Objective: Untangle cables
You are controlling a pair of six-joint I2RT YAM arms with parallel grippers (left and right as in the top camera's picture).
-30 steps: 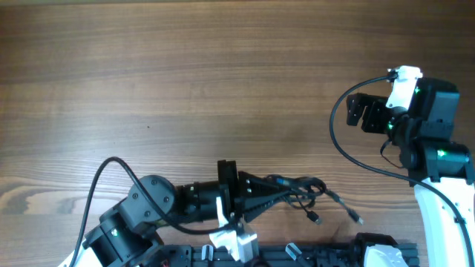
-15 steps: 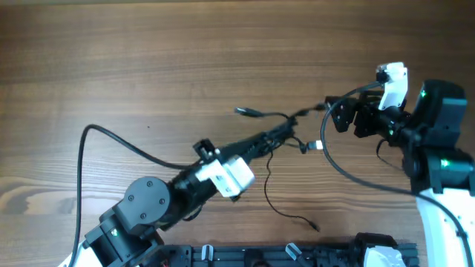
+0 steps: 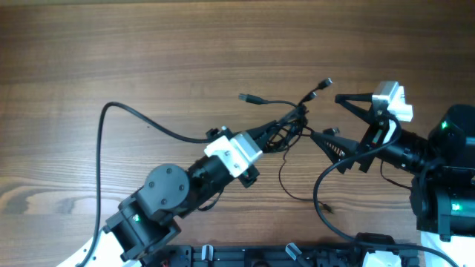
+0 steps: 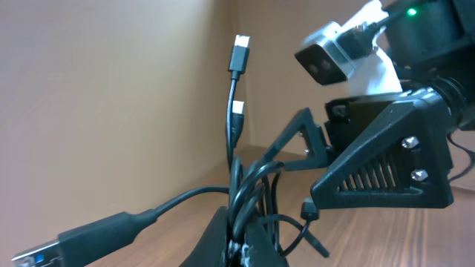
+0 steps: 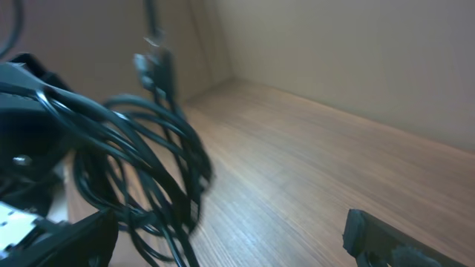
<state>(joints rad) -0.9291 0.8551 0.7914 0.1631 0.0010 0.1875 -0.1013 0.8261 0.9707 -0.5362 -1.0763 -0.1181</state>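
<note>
Black cables pinched in left end effector; right end effector agape alongside.

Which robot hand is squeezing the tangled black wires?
The left gripper, with its jaws shut tight on the cables. The right gripper beside the bunch has its jaws wide open and holds nothing.

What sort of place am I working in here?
Probably a robot test bench, not a home: a wood-grain table, the left arm and right arm by a black rail at its edge, and loose cables as the work.
</note>
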